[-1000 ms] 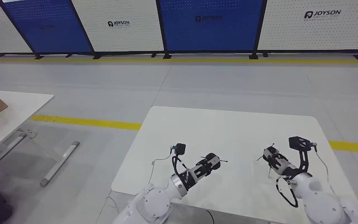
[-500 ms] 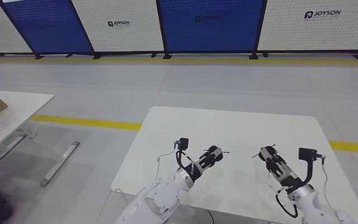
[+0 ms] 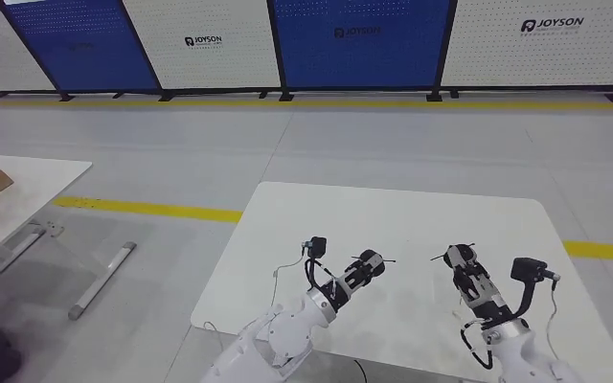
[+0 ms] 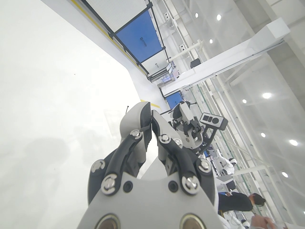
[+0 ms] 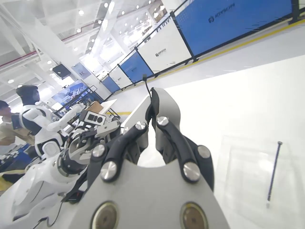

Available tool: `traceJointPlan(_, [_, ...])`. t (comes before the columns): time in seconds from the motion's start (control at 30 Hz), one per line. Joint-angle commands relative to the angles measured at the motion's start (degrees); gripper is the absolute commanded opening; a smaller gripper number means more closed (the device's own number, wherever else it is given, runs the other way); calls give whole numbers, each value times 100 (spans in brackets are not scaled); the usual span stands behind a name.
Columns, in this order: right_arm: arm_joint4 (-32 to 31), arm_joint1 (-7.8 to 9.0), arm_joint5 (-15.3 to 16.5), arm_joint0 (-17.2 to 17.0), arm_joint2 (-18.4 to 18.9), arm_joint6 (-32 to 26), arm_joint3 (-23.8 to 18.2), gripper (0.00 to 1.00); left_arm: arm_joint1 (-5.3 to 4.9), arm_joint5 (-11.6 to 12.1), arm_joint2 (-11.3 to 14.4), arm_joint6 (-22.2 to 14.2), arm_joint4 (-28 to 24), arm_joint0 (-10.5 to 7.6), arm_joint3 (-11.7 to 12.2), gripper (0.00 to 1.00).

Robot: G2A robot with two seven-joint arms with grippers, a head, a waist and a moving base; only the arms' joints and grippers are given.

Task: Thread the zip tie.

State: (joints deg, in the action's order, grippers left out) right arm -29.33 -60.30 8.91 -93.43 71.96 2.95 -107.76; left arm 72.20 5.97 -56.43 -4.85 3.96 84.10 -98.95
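A: Left pincer [image 4: 151, 109] and right pincer [image 5: 152, 94] are each clamping a tie [image 5: 146, 83] end, hanging apart over the table [image 3: 402, 211].
B: I'm worrying the thin ends are flexing; they're risking missing each other, or slipping.

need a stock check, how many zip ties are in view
3. A first tie is pinched in the left gripper, a second tie in the right gripper, a loose tie lies on the table. Others may hide under the arms.
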Motion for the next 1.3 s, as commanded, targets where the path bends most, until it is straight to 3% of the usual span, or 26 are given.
traceJointPlan(0.0, [-61, -40, -159, 87, -239, -94, 145, 0, 13, 40, 43, -55, -119, -43, 47, 0])
traceJointPlan(0.4, [-8, -53, -135, 95, -234, -48, 152, 0, 13, 40, 43, -55, -119, -43, 47, 0])
traceJointPlan(0.53, [-54, -140, -58, 81, -406, 635, 235, 0, 13, 40, 43, -55, -119, -43, 47, 0])
traceJointPlan(0.63, [-98, -209, -104, 139, -644, 834, 306, 0, 13, 40, 43, -55, -119, -43, 47, 0])
traceJointPlan(0.7, [-266, -242, -245, 201, -768, 867, 341, 0, 13, 40, 43, -55, -119, -43, 47, 0])
traceJointPlan(0.97, [-266, -242, -245, 201, -768, 867, 341, 0, 13, 40, 43, -55, -119, -43, 47, 0])
traceJointPlan(1.27, [-266, -242, -245, 201, -768, 867, 341, 0, 46, 10, 149, -118, -237, -165, 232, 0])
